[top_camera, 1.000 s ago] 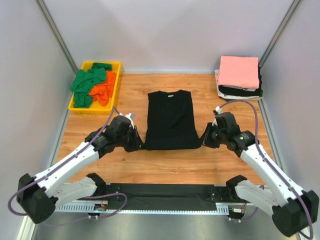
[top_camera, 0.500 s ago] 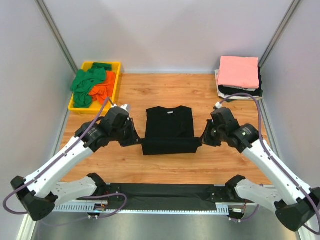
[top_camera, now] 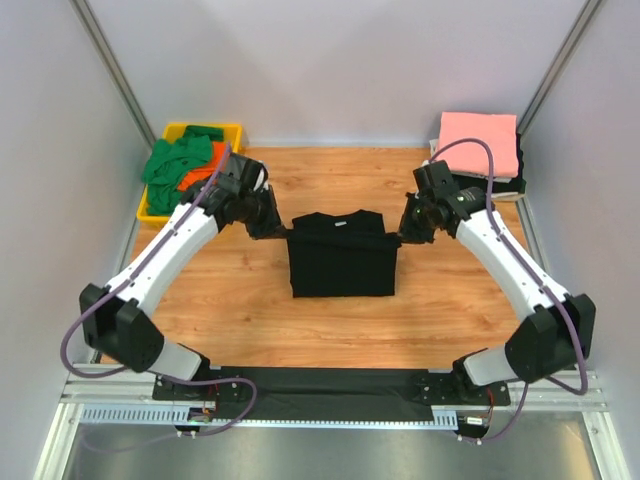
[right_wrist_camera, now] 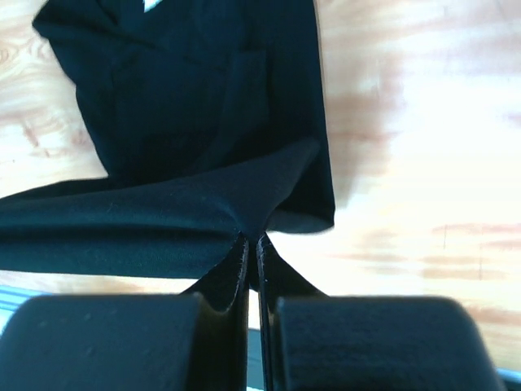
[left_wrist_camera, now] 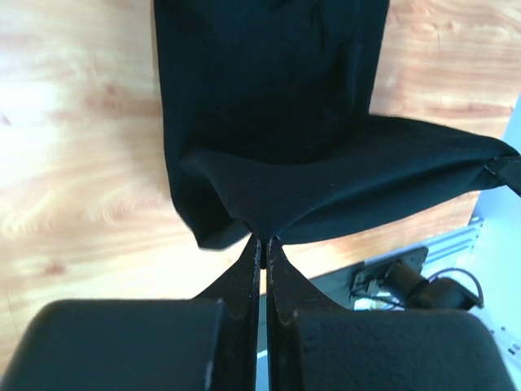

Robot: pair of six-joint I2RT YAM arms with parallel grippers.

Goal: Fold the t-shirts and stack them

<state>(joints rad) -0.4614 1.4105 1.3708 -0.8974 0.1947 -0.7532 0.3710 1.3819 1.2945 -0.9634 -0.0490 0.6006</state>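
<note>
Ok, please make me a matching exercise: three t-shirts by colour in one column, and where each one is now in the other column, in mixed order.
1. black t-shirt
2. pink t-shirt
3. green t-shirts

A. in the yellow tray, far left
B. on top, far right corner
C. mid-table, pinched by the left gripper and right gripper

Pairs: 1-C, 2-B, 3-A

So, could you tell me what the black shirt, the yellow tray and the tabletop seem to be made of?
The black shirt looks like soft matte cloth, probably a cotton knit: it drapes and creases without shine. The yellow tray is likely moulded plastic, given its even colour and smooth rigid rim. The tabletop is wood or wood-look laminate, lightly glossy, with grain streaks and pale glare in the wrist views.
</note>
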